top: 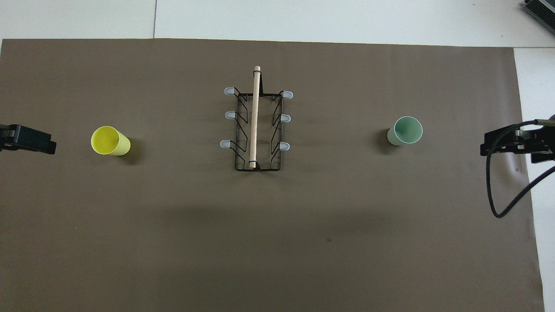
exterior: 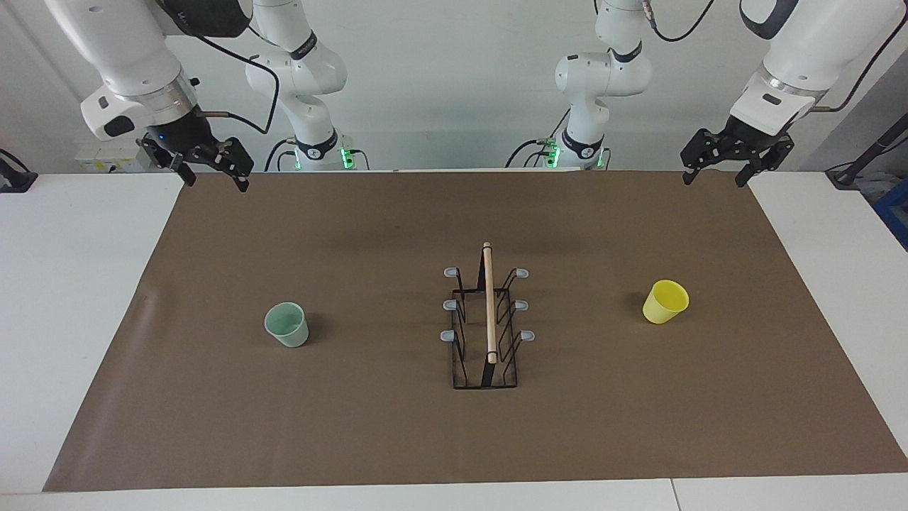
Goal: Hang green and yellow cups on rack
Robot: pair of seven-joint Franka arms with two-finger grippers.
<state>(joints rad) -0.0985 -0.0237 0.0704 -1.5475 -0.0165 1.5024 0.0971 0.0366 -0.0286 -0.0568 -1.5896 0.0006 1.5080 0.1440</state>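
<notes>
Black fingers spread apart, the left gripper [exterior: 711, 179] hangs empty over the mat's edge at its own end of the table; the right gripper [exterior: 211, 177] does the same at its end, also spread and empty. The yellow cup [exterior: 665, 301] stands upright toward the left arm's end, the green cup [exterior: 286, 324] upright toward the right arm's, each well apart from the rack [exterior: 486, 319] between them. All six prongs are bare. Likely risks: a light, tapered cup could slip from a pinch, or tip when nudged; a missed prong would drop it.
</notes>
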